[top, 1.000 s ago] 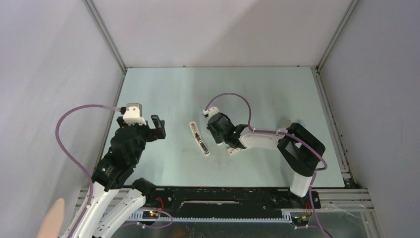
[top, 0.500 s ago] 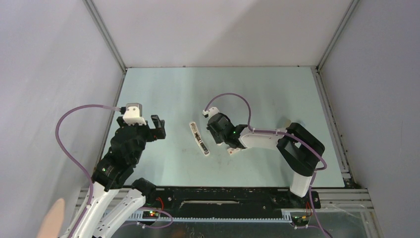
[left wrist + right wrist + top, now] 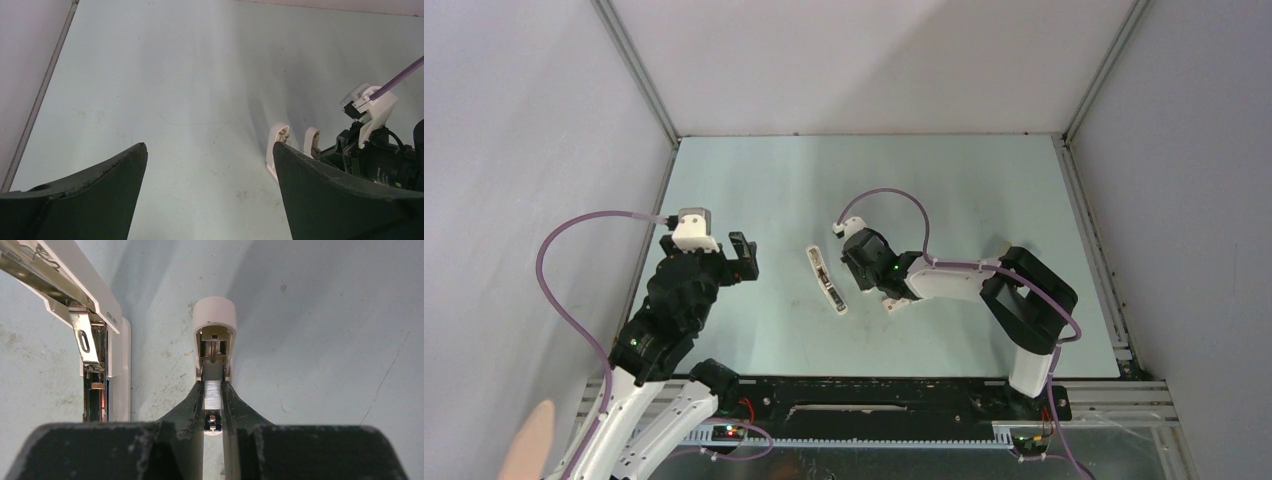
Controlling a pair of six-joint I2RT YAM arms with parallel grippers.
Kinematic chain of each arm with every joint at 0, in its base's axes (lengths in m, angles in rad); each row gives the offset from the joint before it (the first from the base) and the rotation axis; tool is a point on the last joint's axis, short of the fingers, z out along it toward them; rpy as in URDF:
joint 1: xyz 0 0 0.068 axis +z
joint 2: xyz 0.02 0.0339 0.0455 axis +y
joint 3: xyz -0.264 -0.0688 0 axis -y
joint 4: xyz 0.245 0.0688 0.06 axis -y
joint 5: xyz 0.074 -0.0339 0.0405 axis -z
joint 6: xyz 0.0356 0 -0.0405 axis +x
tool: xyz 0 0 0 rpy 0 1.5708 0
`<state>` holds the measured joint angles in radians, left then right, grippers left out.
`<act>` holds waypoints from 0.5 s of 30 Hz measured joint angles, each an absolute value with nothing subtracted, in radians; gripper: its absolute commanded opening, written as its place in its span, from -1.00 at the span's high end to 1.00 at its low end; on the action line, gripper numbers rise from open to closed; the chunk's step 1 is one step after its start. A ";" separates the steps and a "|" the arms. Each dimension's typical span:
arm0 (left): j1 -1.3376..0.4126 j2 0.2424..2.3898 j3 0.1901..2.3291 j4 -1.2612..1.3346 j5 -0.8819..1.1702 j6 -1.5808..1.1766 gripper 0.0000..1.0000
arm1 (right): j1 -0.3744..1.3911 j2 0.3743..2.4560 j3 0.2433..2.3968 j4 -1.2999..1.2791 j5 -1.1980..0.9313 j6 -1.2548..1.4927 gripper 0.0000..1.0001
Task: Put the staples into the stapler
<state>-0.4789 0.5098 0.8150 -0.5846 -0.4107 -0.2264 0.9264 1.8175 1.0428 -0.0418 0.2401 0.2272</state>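
The white stapler (image 3: 827, 280) lies hinged open in the middle of the table. In the right wrist view its cover with the metal spring arm (image 3: 97, 335) is at the left, and a second stapler's white-nosed magazine channel (image 3: 214, 325) runs straight ahead. My right gripper (image 3: 213, 385) is shut on a silver strip of staples (image 3: 213, 394), which lies lengthwise in line with that channel, its far end inside the channel. My left gripper (image 3: 209, 146) hangs open over bare table left of the stapler (image 3: 279, 137), holding nothing.
A small white thing (image 3: 892, 303) lies beside the right forearm. A small beige block (image 3: 1002, 247) stands behind the right arm's elbow. Grey walls close in the pale green table (image 3: 754, 180) at the left, back and right.
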 measured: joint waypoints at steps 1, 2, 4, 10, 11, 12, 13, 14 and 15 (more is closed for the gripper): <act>-0.479 0.510 0.815 -0.584 -0.411 -0.226 -0.97 | 0.926 1.818 1.043 -0.042 0.240 0.227 0.88; -0.479 0.510 0.815 -0.584 -0.411 -0.227 -0.97 | 0.926 1.818 1.043 -0.042 0.240 0.227 0.87; -0.479 0.510 0.815 -0.584 -0.410 -0.226 -0.97 | 0.926 1.818 1.043 -0.043 0.240 0.227 0.86; -0.479 0.510 0.815 -0.584 -0.406 -0.226 -0.97 | 0.926 1.818 1.044 -0.049 0.240 0.227 0.77; -0.479 0.510 0.815 -0.584 -0.406 -0.226 -0.97 | 0.927 1.818 1.044 -0.050 0.240 0.227 0.74; -0.479 0.510 0.815 -0.584 -0.406 -0.226 -0.97 | 0.927 1.818 1.044 -0.050 0.240 0.227 0.72; -0.479 0.510 0.815 -0.584 -0.406 -0.226 -0.97 | 0.927 1.818 1.044 -0.050 0.240 0.228 0.67; -0.479 0.510 0.815 -0.584 -0.406 -0.226 -0.97 | 0.926 1.818 1.044 -0.050 0.240 0.228 0.62; -0.479 0.510 0.815 -0.584 -0.406 -0.226 -0.97 | 0.927 1.818 1.044 -0.050 0.240 0.228 0.58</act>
<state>-0.4789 0.5102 0.8150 -0.5842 -0.4061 -0.2264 0.9268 1.8175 1.0443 -0.0498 0.2398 0.2276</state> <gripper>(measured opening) 0.985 0.165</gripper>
